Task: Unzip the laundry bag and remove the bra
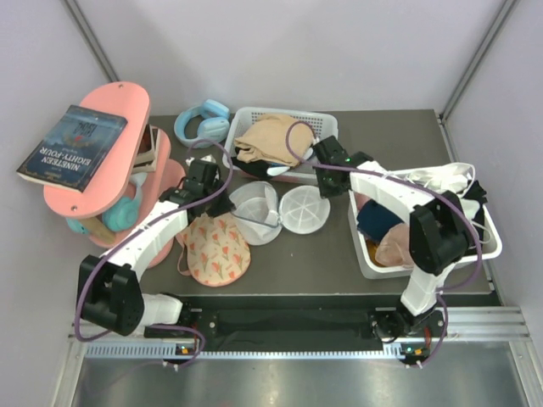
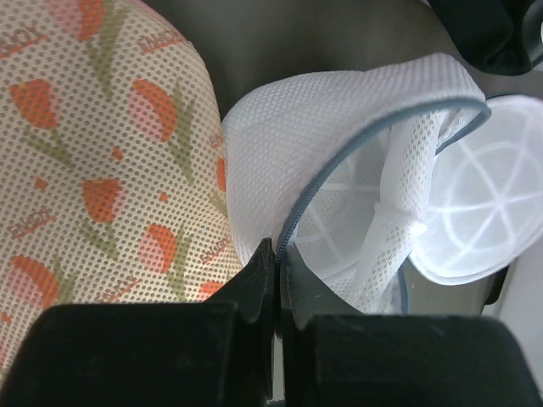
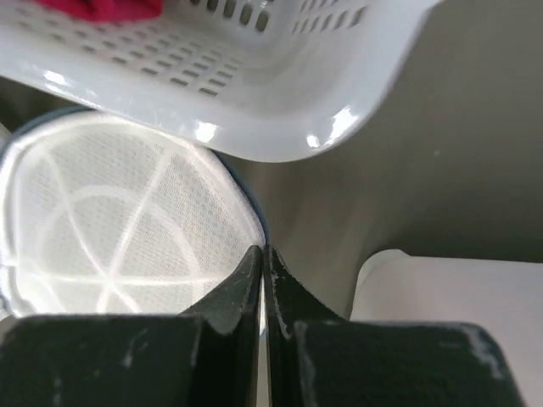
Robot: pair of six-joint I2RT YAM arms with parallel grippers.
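The white mesh laundry bag lies unzipped on the table, spread into two round halves, left [image 1: 254, 209] and right [image 1: 304, 208]. The peach flowered bra [image 1: 216, 248] lies outside it on the table at front left, touching the left half. My left gripper [image 1: 227, 202] is shut on the grey zip rim of the left half [image 2: 293, 222]; the bra [image 2: 93, 153] fills the left of that view. My right gripper [image 1: 327, 182] is shut on the dark rim of the right half [image 3: 119, 220], at its edge by the fingertips [image 3: 253, 259].
A white slatted basket [image 1: 318, 119] with a tan garment stands at the back, just above the bag [image 3: 254, 85]. Another white basket [image 1: 490, 242] with clothes stands at the right. A pink shelf [image 1: 110, 148] with a book and blue headphones [image 1: 202, 119] stand at the left.
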